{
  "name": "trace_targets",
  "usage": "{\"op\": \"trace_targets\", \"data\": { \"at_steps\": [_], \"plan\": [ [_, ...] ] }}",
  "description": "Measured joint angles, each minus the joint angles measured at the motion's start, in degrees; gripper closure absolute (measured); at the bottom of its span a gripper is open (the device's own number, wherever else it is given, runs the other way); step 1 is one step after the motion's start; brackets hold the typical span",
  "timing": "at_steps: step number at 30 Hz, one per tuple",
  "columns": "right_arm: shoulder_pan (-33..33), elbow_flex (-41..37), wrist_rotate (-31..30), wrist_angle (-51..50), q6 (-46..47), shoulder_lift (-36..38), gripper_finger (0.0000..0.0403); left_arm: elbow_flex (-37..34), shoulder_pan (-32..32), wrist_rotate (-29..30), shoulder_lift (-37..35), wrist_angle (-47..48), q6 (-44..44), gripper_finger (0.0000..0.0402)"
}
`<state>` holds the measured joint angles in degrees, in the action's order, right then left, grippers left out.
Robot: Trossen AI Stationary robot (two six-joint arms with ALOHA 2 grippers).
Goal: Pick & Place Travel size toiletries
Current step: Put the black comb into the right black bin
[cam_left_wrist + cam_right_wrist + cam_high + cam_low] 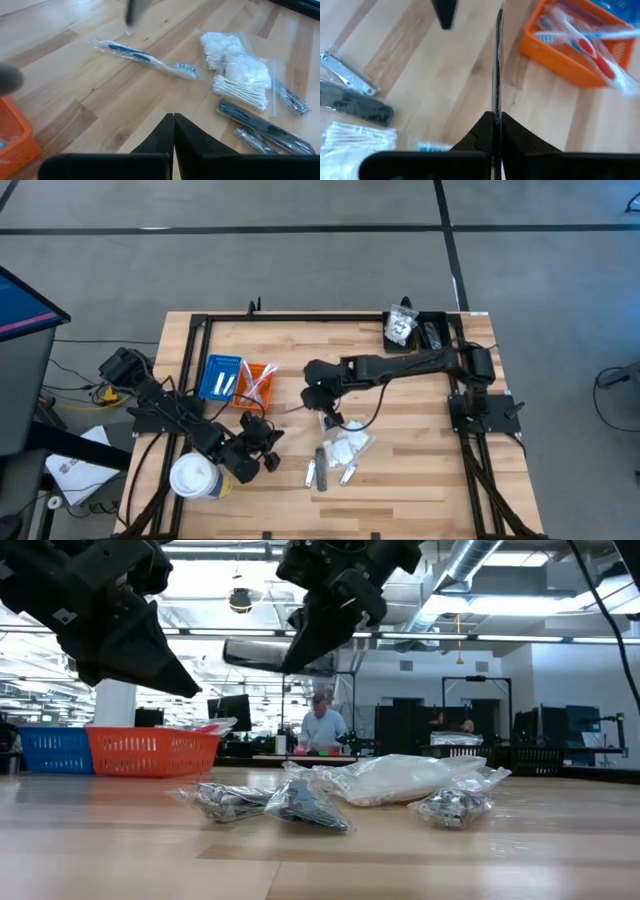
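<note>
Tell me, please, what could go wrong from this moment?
1. The right gripper is shut on only a thin strip, seen edge-on, so the strip could slip or twist.
2. The orange tray already holds toothbrushes that reach over its rim, so another item may slide off.

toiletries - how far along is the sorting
Partly done. The orange tray already holds wrapped toothbrushes. The right tool is shut on a thin wrapped item. The left tool is shut, empty. Left: a blue toothbrush, cotton swabs, dark packets.
</note>
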<state>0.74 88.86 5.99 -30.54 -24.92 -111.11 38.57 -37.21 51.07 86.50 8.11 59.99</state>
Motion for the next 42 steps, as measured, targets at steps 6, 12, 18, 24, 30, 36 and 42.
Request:
{"op": "trace_targets", "data": {
  "at_steps": [6, 12, 18, 24, 30, 36, 42],
  "plan": [
    [2.22, 0.0, -0.01, -4.98, 1.24, 3.62, 0.0387, 0.0, -0.48, -0.04, 0.0, -0.41, 0.02, 0.0399],
    [4.73, 0.0, -0.01, -12.51, 1.64, 7.38, 0.0397, 0.0, -1.12, -0.04, 0.0, -0.7, 0.01, 0.0399],
    [7.51, 0.0, -0.03, -20.5, 3.48, 11.78, 0.0389, 0.0, -1.75, -0.22, 0.0, -1.08, -0.06, 0.0399],
    [10.01, 0.0, -0.03, -27.47, 6.1, 17.42, 0.0399, 0.0, -1.86, -0.34, 0.0, -1.37, -0.19, 0.0399],
    [13.86, 0.02, -3.92, -32.16, 10.55, 24.17, 0.0391, 0.0, -1.86, -0.46, 0.0, -1.48, -0.2, 0.0399],
    [20.69, 0.02, -11.78, -35.94, 17.39, 30.72, 0.0395, 0.0, -2.62, -0.48, 0.0, -1.91, -0.17, 0.0399],
    [29.71, -1.18, -20.93, -39.45, 24.02, 35.16, 0.0391, 0.0, -2.99, -0.5, 0.0, -3.49, -0.17, 0.0399]
  ]
}}
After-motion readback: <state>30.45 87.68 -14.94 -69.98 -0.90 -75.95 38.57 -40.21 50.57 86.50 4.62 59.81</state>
